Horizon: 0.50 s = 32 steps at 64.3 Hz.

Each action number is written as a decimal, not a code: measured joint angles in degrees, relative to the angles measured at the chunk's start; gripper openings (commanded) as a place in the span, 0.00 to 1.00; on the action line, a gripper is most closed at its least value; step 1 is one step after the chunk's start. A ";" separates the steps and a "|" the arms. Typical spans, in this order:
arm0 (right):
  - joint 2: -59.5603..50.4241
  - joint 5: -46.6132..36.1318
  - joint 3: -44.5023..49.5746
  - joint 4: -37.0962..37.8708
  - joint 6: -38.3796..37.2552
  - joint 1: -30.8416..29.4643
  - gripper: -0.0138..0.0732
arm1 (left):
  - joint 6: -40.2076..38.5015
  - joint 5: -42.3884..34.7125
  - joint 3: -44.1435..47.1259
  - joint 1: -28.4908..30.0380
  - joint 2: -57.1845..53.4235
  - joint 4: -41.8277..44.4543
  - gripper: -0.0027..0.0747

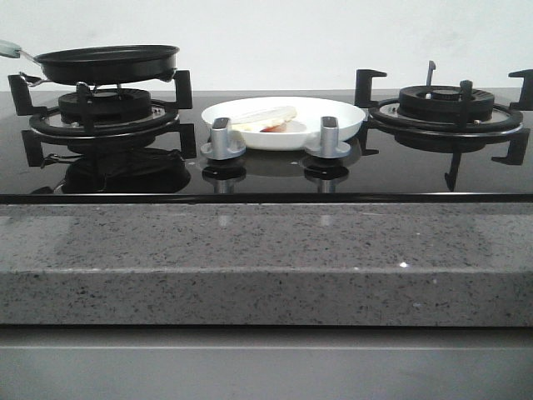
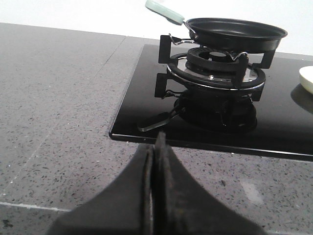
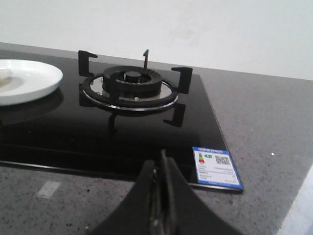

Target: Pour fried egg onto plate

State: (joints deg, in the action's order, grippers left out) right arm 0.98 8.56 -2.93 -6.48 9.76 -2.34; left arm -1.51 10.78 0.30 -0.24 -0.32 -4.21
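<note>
Left gripper: its two black fingers are pressed together with nothing between them. It hangs over the grey stone counter, near the left edge of the black glass stove top.

Pan: a small black frying pan with a pale green handle. It sits on the left burner, at the far left. From the front I cannot see inside it.

Knobs: two silver knobs stand side by side in the middle of the stove, just in front of the plate.

Plate: a round white dish on the glass between the two burners, behind the knobs.

Fried egg: it lies on the plate, pale and flat, with a bit of orange-red showing at its near edge.

Right burner: black, with nothing on it.

Right gripper: its fingers are pressed together too, holding nothing. It hangs over the counter near the right burner.

Sticker: a blue and white label on the near right corner of the glass.
</note>
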 measured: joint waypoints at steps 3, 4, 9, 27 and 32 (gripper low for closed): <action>-0.98 0.93 0.83 0.00 0.00 -0.62 0.09 | 0.00 0.00 0.00 0.00 0.00 0.00 0.01; -1.08 1.24 1.17 0.00 0.00 -0.77 0.09 | 0.00 0.00 0.00 0.00 0.00 0.00 0.01; -1.44 2.26 2.02 0.00 0.00 -1.11 0.09 | 0.00 -0.12 0.00 0.00 0.00 0.00 0.01; -1.57 0.93 4.42 0.00 -2.08 -1.05 0.09 | 0.00 -0.12 0.00 0.00 0.00 0.00 0.01; -1.57 0.79 4.42 0.00 -2.33 -1.05 0.09 | 0.00 -0.12 0.00 0.00 0.00 0.00 0.01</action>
State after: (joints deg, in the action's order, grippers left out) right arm -0.58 9.35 1.49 -6.48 7.42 -3.39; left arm -1.51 10.65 0.30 -0.24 -0.32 -4.21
